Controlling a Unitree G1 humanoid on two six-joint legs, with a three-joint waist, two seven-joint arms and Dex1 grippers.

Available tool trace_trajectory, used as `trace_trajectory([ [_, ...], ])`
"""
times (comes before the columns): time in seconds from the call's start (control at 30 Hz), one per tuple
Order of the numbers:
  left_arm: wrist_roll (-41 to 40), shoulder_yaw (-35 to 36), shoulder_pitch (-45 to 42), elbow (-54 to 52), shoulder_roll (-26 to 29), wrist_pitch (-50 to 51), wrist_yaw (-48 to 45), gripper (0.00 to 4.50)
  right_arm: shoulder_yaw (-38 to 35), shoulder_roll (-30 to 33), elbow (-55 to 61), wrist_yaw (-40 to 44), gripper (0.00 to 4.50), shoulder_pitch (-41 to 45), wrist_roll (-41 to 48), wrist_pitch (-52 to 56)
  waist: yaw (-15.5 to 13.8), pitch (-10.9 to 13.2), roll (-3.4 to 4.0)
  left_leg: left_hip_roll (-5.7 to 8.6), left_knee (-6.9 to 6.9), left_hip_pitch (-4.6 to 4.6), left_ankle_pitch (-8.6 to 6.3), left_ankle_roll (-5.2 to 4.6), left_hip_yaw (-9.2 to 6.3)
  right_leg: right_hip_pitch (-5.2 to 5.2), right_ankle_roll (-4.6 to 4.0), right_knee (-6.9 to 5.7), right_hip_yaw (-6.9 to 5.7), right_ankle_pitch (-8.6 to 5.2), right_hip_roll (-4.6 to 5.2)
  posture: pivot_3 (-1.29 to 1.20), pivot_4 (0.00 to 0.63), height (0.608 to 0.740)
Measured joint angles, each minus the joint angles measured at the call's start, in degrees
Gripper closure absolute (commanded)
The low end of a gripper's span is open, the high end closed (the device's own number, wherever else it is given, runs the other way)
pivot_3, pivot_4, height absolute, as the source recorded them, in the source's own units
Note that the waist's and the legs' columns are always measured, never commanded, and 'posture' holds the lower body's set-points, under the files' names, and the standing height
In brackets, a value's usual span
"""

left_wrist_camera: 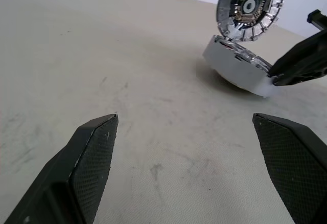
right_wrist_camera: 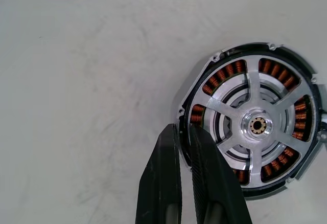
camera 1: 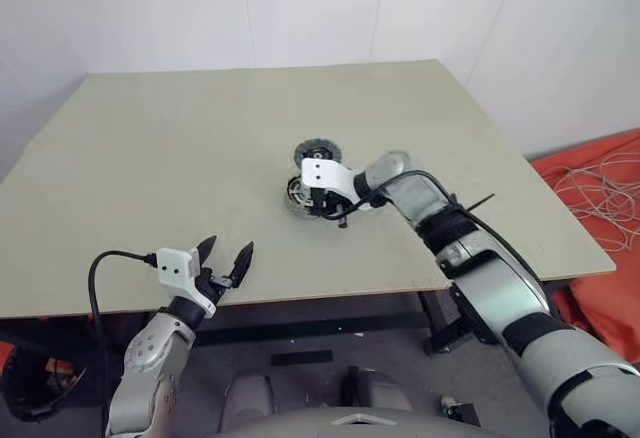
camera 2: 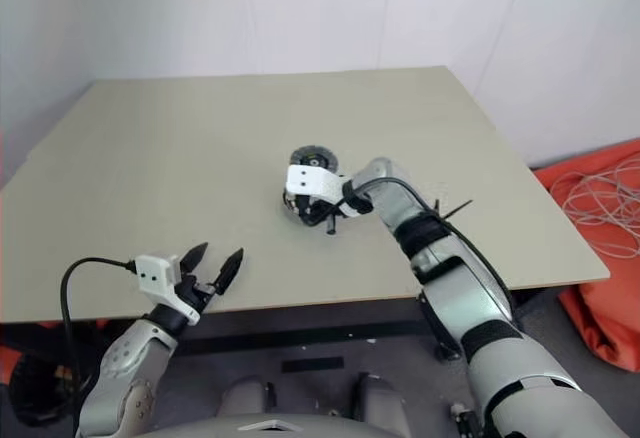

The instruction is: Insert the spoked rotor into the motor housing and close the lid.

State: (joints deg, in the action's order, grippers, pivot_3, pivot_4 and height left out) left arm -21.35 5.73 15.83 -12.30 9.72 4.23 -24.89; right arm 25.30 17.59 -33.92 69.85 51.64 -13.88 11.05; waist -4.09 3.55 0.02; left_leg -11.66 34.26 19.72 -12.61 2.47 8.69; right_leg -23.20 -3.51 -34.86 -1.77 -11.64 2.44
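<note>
The motor housing [right_wrist_camera: 200, 79] is a round body with copper windings, lying on the table [camera 1: 180, 138] near its middle. The spoked rotor [right_wrist_camera: 258, 127] sits inside it, with silvery spokes and a small hub. My right gripper [right_wrist_camera: 183, 128] is shut on the housing's rim, one finger outside the wall and one inside. In the left wrist view the housing [left_wrist_camera: 237, 65] is tipped up on one side. Just behind it the ribbed lid [camera 1: 320, 150] stands on edge, showing its dark centre. My left gripper [camera 1: 225, 253] hangs open over the table's near edge, holding nothing.
An orange cloth with loose pale cables [camera 1: 600, 188] lies on the floor to the right of the table. The table's front edge [camera 1: 300, 298] runs under the base of my left hand.
</note>
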Motion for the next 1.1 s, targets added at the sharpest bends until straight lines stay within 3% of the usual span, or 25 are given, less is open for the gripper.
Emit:
trace_trajectory([
  [0.17, -0.11, 0.06, -0.07, -0.01, 0.11, 0.46, -0.07, 0.0, 0.06, 2.88, 11.87, 3.39, 4.49, -5.28, 1.94, 7.85, 0.0, -0.01, -0.01, -0.01, 0.0, 0.0, 0.0, 0.0, 0.0, 0.05, 0.01, 0.0, 0.01, 0.0, -0.01, 0.0, 0.0, 0.74],
  [0.37, -0.26, 0.08, -0.02, -0.01, 0.13, 0.75, -0.36, 0.0, 0.23, 0.51, 19.02, 2.41, 4.49, -7.57, 3.99, 19.13, 0.19, -0.01, -0.01, -0.04, 0.0, -0.06, 0.03, 0.05, -0.02, 0.05, 0.03, -0.01, 0.02, -0.01, -0.04, 0.0, 0.0, 0.74],
  [0.57, -0.39, 0.09, 0.3, -0.01, 0.12, 0.75, -0.41, 0.0, -0.07, -5.61, 20.32, -4.82, 4.49, -7.57, 5.07, 31.02, 0.53, -0.03, -0.04, -0.1, -0.04, -0.4, 0.09, 0.16, -0.06, 0.29, 0.41, -0.03, 0.09, -0.23, -0.13, 0.0, 0.0, 0.74],
  [0.8, -0.39, 0.06, 0.32, -0.02, 0.11, 0.77, -0.39, 0.0, -0.44, -11.2, 19.02, -14.12, 4.49, -7.56, 5.94, 36.42, 1.93, -0.02, -0.05, -0.09, -0.06, -0.91, 0.11, 0.21, -0.2, 0.49, 0.49, 0.0, 0.07, -0.27, -0.13, 0.0, 0.0, 0.74],
  [0.97, -0.39, 0.0, -0.04, -0.03, 0.11, 1.27, -0.34, 0.0, -5.96, -16.1, 16.01, -20.68, 4.49, -6.09, 9.34, 41.65, 2.01, 0.03, -0.11, -0.07, -0.06, -1.13, 0.12, 0.23, -0.26, 0.27, 0.51, 0.17, -0.15, -0.28, -0.12, 0.0, 0.0, 0.74],
  [1.1, -0.39, 0.0, -0.08, -0.02, 0.12, 1.47, -0.35, 0.0, -8.53, -17.05, 15.79, -21.72, 3.19, -4.81, 12.92, 43.47, 1.91, 0.1, -0.21, -0.08, -0.05, -1.17, 0.13, 0.25, -0.27, 0.22, 0.52, 0.21, -0.19, -0.28, -0.09, 0.0, 0.0, 0.74],
])
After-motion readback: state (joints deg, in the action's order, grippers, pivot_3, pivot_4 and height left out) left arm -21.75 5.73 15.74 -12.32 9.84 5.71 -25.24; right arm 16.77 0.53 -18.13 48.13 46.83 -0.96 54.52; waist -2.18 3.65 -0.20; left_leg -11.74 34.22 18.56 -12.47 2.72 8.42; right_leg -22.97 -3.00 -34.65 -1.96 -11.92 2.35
